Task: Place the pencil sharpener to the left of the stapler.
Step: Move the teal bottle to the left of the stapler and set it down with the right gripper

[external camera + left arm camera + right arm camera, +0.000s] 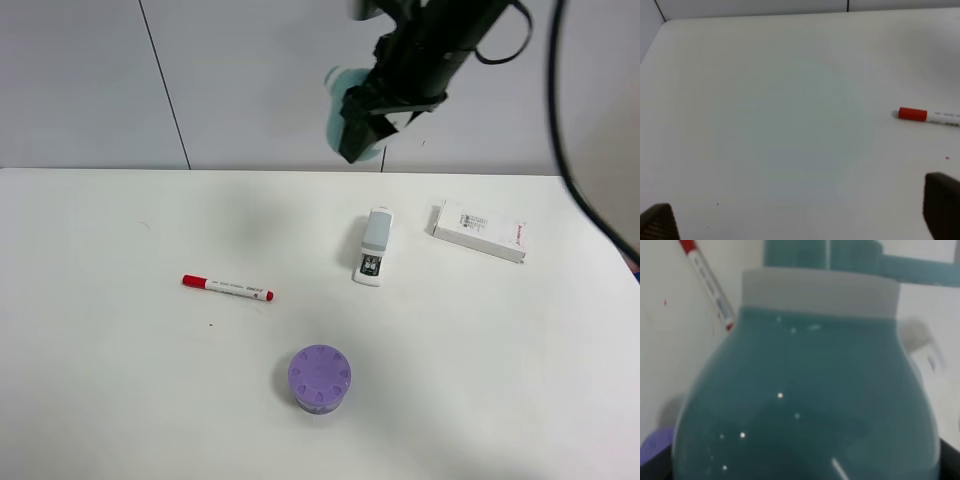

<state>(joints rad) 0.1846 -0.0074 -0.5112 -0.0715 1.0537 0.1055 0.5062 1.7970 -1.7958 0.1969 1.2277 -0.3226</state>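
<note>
Right gripper clamped on pencil sharpener, held high above table; placement left of stapler outstanding. Left gripper wide, empty

The teal pencil sharpener was up in the air, on the far side. The small grey and white stapler lay flat, just right of the middle.
</note>
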